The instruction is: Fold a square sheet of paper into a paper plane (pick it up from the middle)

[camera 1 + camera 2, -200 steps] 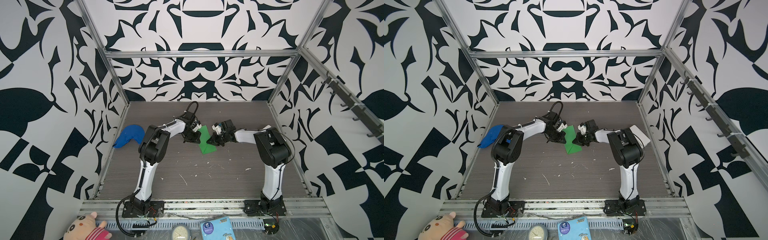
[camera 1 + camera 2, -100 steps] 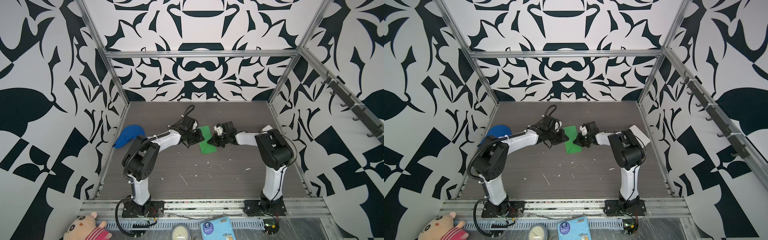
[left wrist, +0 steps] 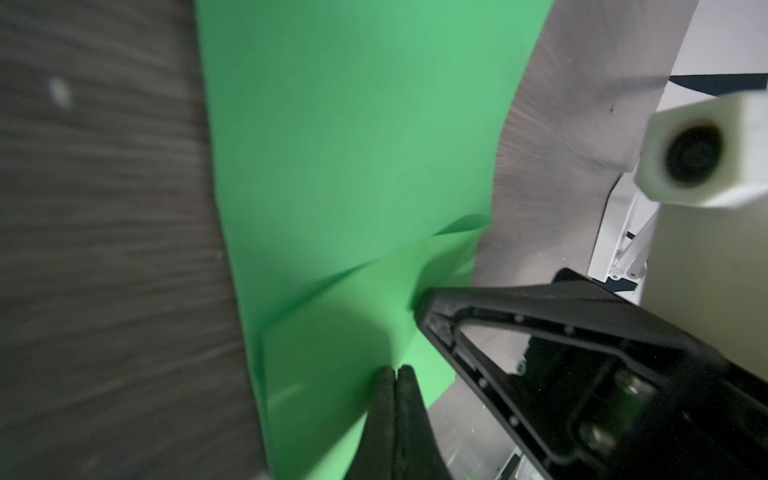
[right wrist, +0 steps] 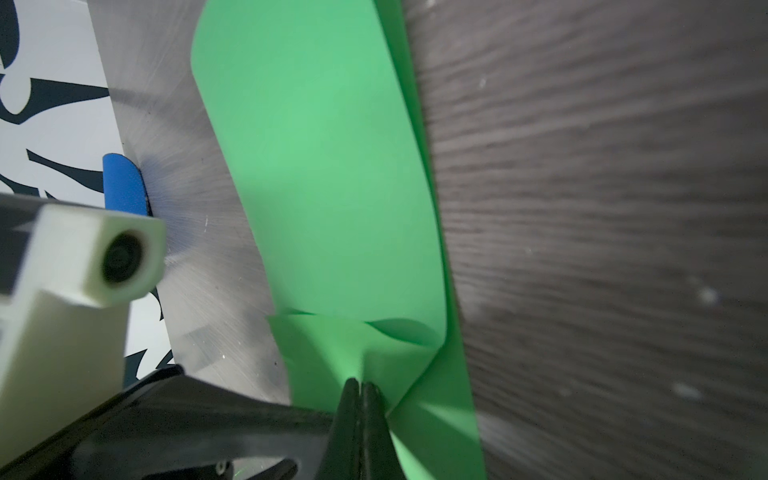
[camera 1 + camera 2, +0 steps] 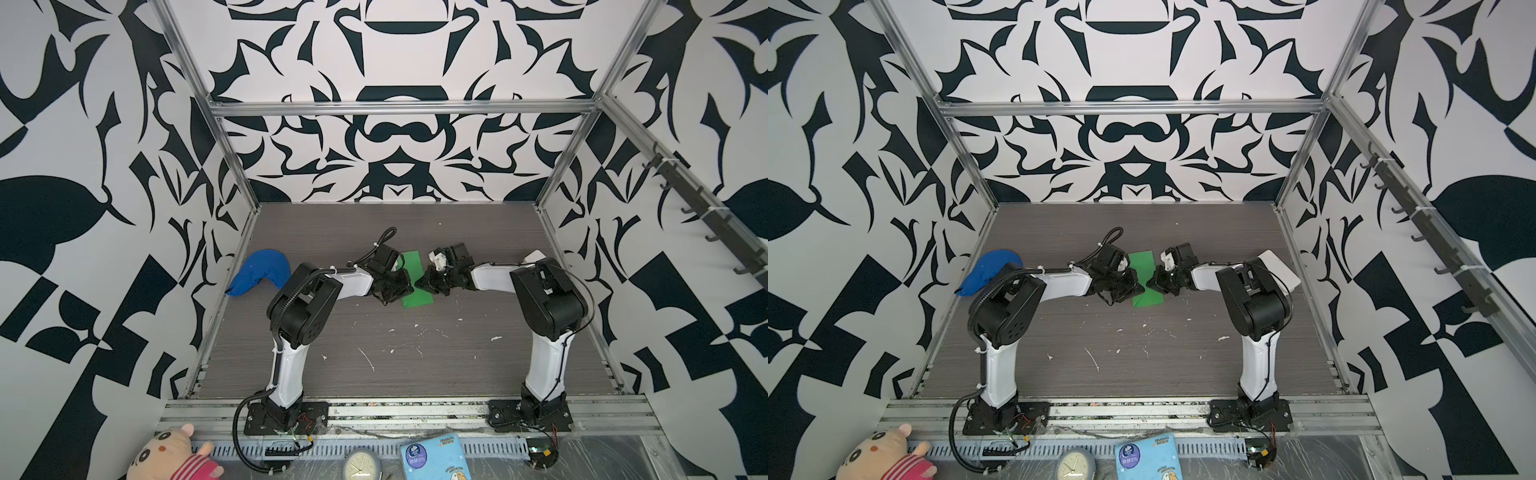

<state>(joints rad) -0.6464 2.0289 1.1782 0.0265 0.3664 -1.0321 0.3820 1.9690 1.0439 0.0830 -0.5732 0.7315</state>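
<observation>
Green paper sheet, apparently folded, lengthwise toward the counter's far edge, is pinched between left fingers and right fingers.

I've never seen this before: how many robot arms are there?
2. The left arm stands at the table's near left, the right arm at its near right; both reach to the green paper in the middle.

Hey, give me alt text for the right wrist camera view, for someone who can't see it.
The right gripper, jaws shut, pinches a puckered fold of the green paper, which stretches away across the dark wood-grain table. The other arm's white camera housing and a sliver of blue cap sit beyond the paper.
</observation>
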